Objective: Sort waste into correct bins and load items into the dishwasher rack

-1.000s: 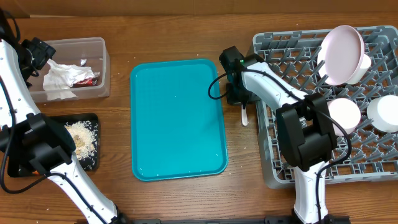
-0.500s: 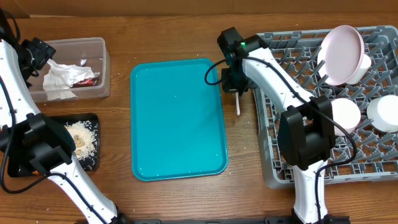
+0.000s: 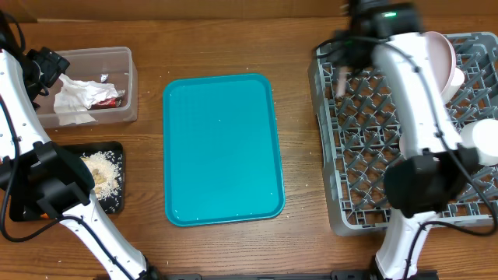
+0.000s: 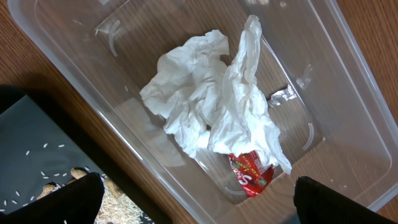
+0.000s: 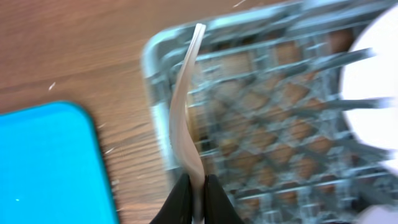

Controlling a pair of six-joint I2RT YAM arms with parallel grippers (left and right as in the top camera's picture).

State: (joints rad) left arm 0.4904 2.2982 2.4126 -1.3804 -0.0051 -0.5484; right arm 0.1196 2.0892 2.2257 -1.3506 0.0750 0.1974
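Fork-loading is looking like the step in hand. From overhead, the right arm (image 3: 411,82) is reaching over the far left corner of the rack (image 3: 366,194), with a pale fork (image 3: 340,80) hanging blurred below its wrist, above the rack's grid rather than the tabletop (image 3: 299,187), presumably so it can go down among the pegs. A plate (image 3: 436,56) and a bowl (image 3: 482,140) are already standing in the rack, and the teal tray (image 3: 222,148) is lying bare between the two arms. The left arm (image 3: 19,101) is hanging over the tub (image 3: 117,54), and just nearer the robot the black tray (image 3: 117,148) is holding scraps (image 3: 99,169), so the waste is looking sorted. From the left wrist, the left fingers (image 4: 68,199) are standing well apart and gripping nothing. Below and between them the napkins (image 4: 211,118) are lying crumpled on the tub floor, with the red wrapper (image 4: 252,175) tucked under their near edge, untouched by either finger. From the right wrist, which is blurred, the right fingers (image 5: 179,200) are clamping together on the fork's lower end. The fork (image 5: 186,106) is rising straight out from between them, its free end pointing past the rack's corner rim. Most of its length is lying over the rack's edge, with the teal tray off to one side, so I judge it needs carrying a little further inward before release.
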